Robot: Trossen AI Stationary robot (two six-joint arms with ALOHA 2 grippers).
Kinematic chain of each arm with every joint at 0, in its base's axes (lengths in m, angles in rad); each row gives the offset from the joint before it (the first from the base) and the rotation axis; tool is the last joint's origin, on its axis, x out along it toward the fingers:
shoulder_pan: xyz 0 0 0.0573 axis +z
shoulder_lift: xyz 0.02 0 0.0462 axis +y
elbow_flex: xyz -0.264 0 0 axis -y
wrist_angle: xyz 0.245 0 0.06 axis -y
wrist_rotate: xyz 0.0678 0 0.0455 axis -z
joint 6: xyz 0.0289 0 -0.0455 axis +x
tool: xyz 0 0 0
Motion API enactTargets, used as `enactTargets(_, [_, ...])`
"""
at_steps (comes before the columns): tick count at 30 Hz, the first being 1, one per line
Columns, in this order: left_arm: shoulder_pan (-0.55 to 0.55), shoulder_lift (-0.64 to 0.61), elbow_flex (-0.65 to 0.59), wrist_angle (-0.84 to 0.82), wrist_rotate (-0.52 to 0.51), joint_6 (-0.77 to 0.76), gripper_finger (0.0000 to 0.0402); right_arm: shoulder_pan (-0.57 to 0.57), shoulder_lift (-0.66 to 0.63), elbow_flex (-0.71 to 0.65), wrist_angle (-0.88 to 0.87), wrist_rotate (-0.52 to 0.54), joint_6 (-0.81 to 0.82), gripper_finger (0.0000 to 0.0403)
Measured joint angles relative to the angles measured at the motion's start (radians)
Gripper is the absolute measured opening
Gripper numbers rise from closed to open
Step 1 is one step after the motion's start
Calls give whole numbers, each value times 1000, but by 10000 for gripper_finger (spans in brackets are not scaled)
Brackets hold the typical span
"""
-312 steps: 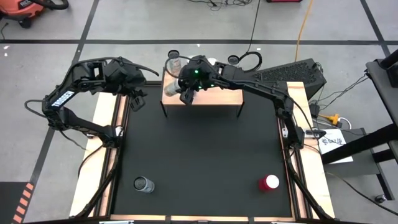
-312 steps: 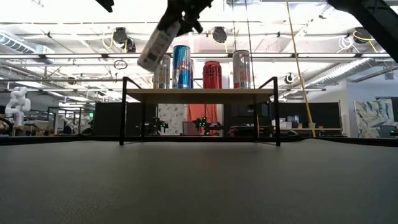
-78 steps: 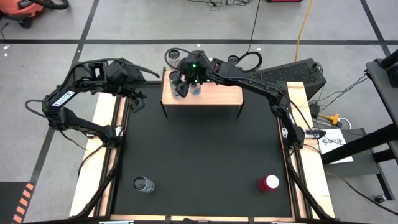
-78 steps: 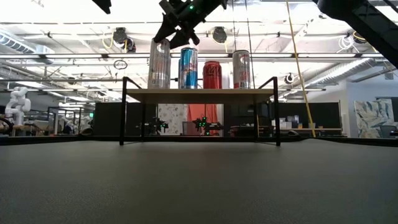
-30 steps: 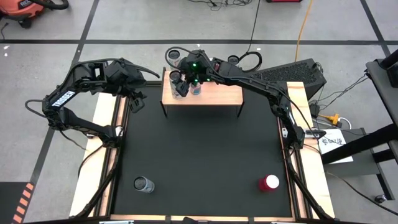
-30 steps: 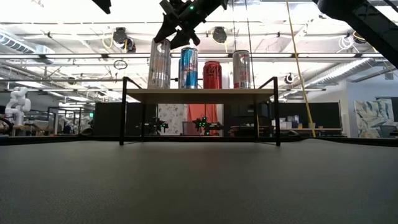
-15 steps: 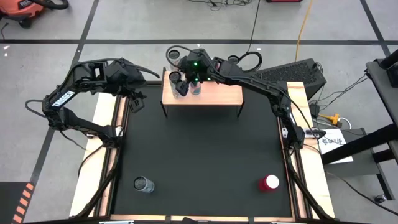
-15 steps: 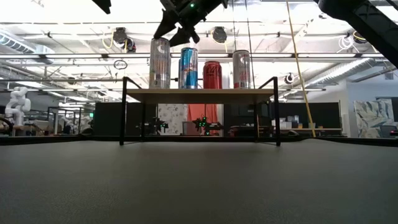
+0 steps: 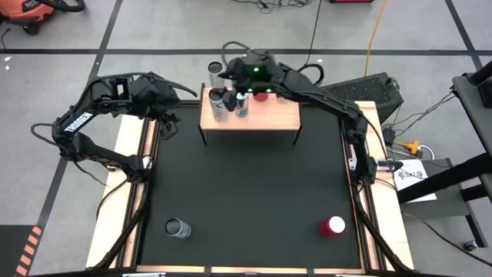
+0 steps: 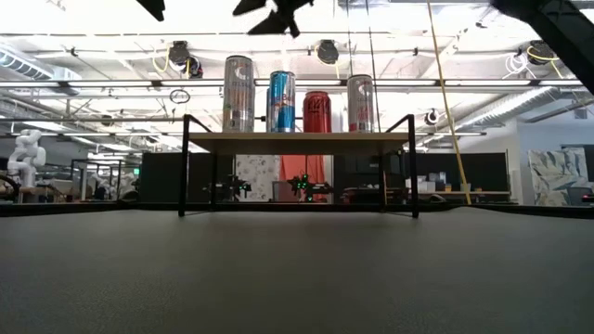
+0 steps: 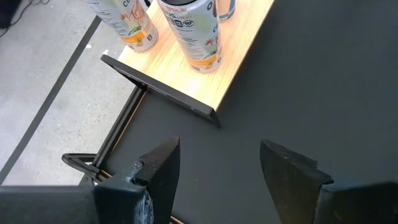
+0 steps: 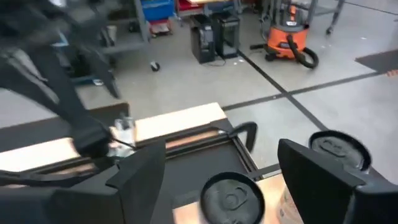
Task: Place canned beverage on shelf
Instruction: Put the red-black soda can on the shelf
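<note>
A large black mat (image 9: 254, 192) covers the table, and most of it lies open for moving: only a silver can (image 9: 177, 228) near its front left corner and a red can (image 9: 333, 226) near its front right corner stand on it, well apart. At the far edge the shelf (image 9: 269, 117) — a light-wood board on thin black legs — carries several cans: silver (image 10: 238, 93), blue (image 10: 281, 100), red (image 10: 316, 110) and silver (image 10: 361, 102) from left to right, and another silver one behind the first, all upright, with the first silver one close to the board's left end. The right gripper (image 9: 217, 71) hovers above and just behind that end, clear of the cans, its fingers (image 12: 320, 180) spread apart and holding nothing. The left gripper (image 9: 167, 123) waits beside the shelf's left end, over the mat's border; its wrist view shows a gap between the fingers (image 11: 158, 171), and they are about half open, with nothing between them. Beyond the table lie a grey floor with dark lines and a bright workshop. Half a second ago the right gripper sat low at the first silver can's top; now it has lifted away, leaving the can standing alone.
</note>
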Motion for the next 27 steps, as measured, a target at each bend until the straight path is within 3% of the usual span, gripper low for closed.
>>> enactTargets(9, [0, 0, 0, -1, 0, -9, 216, 20, -136, 0, -158, -9, 18, 293])
enactTargets(16, [-27, 0, 0, -2, 52, -43, 216, 24, -205, 0, -524, -7, 82, 293])
enactTargets(24, [-165, 0, 0, 3, 53, -186, 216, 79, -231, 0, -994, -7, 269, 293])
enactTargets(27, [-243, 0, 0, 5, 54, -237, 216, 124, -235, -23, -1014, -12, 339, 293])
